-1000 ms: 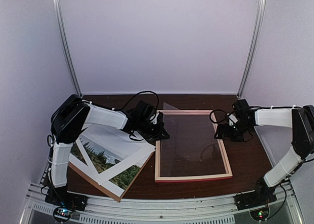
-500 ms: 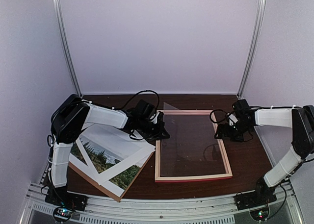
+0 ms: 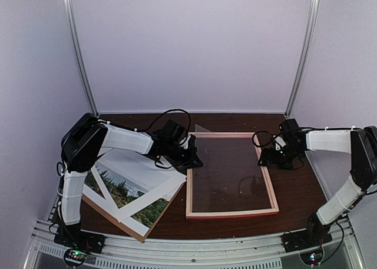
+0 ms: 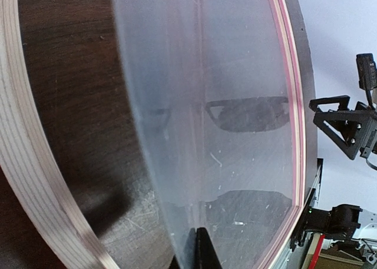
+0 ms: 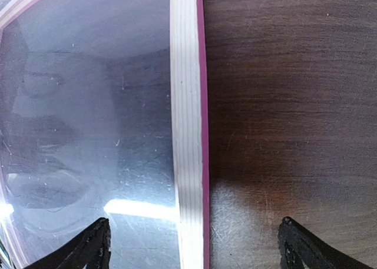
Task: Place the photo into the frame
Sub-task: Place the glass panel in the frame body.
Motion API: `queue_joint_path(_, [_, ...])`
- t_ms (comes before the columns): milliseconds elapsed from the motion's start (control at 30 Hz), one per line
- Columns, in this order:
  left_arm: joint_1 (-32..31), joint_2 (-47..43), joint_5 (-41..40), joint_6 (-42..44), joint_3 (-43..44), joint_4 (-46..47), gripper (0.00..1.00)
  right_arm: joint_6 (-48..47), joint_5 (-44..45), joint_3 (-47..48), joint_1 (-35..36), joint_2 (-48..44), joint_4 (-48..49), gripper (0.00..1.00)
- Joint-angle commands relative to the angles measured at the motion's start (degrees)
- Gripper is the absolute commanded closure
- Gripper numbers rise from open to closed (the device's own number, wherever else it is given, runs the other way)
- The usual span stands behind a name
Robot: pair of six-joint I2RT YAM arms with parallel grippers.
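Early: landscape-print photo [image 3: 118,188] lies under a white mat [image 3: 156,178] on a brown board [image 3: 109,219], beside the pink-railed frame [image 3: 232,212] lying back-up on the dark table [image 3: 294,192]; left claw [image 3: 193,160] pinched on its clear pane [image 4: 235,75], right claw [image 5: 195,245] spread over a rail.

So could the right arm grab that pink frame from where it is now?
Probably yes. The right gripper is open, with one finger on each side of the right rail of the frame, nothing between. The left gripper, shut on the clear sheet, is at the opposite rail.
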Motion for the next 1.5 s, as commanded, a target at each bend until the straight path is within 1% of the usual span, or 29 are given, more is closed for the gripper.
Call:
queue_joint_path(0, [0.37,-0.82,0.27,1.21,1.54,-0.14,1.0,-0.03,1.5,1.35,0.35,0.6,-0.22,0.02])
queue_joint_path(600, [0.28,0.09,0.78,1.36,2.39,-0.42,1.0,0.23,1.64,1.84,0.35,0.92,0.33,0.03])
queue_joint_path(900, [0.08,1.14,1.65,1.08,3.12,-0.42,0.99,0.33,-0.45,2.92,0.43,2.81,1.36,0.04])
queue_joint_path(1467, [-0.17,1.0,1.65,0.95,2.95,-0.87,0.84,0.72,-1.68,4.24,1.63,4.74,1.98,0.04])
